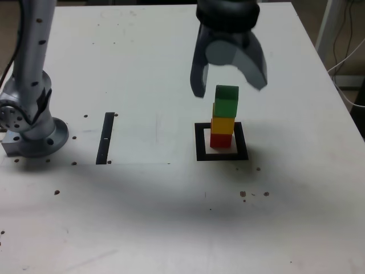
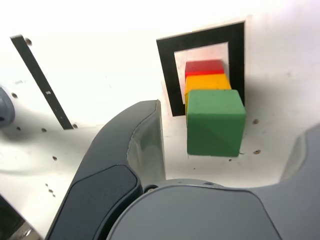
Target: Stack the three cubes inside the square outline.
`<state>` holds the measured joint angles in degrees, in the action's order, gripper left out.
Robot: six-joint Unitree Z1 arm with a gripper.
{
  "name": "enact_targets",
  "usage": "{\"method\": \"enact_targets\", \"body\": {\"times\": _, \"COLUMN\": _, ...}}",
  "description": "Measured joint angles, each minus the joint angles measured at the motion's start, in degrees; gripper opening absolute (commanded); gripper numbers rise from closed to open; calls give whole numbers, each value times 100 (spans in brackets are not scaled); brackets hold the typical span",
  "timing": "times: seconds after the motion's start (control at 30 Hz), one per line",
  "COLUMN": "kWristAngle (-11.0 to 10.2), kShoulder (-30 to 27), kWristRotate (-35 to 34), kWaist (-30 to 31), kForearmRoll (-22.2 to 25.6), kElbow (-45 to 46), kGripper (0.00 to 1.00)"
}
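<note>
Gripper [image 1: 230,90]: fingers spread wide, nothing pinched. In the wrist view I saw white surface between each finger and the green cube [image 2: 215,125], so neither pad touched it.

Below the jaws: green sat on top, yellow [image 1: 223,125] in the middle, red [image 1: 220,140] at the bottom. Red stood within the outline [image 1: 201,152], about midway between its left and right sides in the exterior view. Tiers a little uneven, to my eye, but upright.

Farther out: black strip [image 1: 105,138] on the table [image 1: 137,217], well off to the exterior view's left, no bother to me.

Judged the stack built and the step in hand to be the retreat. Good practice called for backing out slowly along the line of the fingers, wrist held unturned, jaws left wide. Any sideways drift risked a finger clipping green and toppling the column. I reckoned both tips had to be well clear of green before I swung the arm or closed up. No nudging to neaten the tiers; the gain looked smaller than the risk.
</note>
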<state>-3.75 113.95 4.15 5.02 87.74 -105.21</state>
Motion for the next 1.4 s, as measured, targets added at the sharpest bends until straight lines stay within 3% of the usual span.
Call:
{"method": "enact_targets", "body": {"times": 0.13, "kWristAngle": -150, "kShoulder": -154, "kWristRotate": 0, "kWaist": 52, "kForearmRoll": 0, "kElbow": 0, "kGripper": 100}}
{"method": "enact_targets", "body": {"times": 0.53, "kWristAngle": -249, "kShoulder": -501, "kWristRotate": -1, "kWaist": 52, "kForearmRoll": 35, "kElbow": 407, "kGripper": 100}}
{"method": "enact_targets", "body": {"times": 0.93, "kWristAngle": -401, "kShoulder": -1652, "kWristRotate": -149, "kWaist": -108, "kForearmRoll": -68, "kElbow": 2184, "kGripper": 100}}
{"method": "enact_targets", "body": {"times": 1.17, "kWristAngle": -398, "kShoulder": -2325, "kWristRotate": -249, "kWaist": -185, "kForearmRoll": -489, "kElbow": 3303, "kGripper": 100}}
{"method": "enact_targets", "body": {"times": 1.4, "kWristAngle": -249, "kShoulder": -2525, "kWristRotate": -302, "kWaist": -211, "kForearmRoll": -977, "kElbow": 4107, "kGripper": 100}}
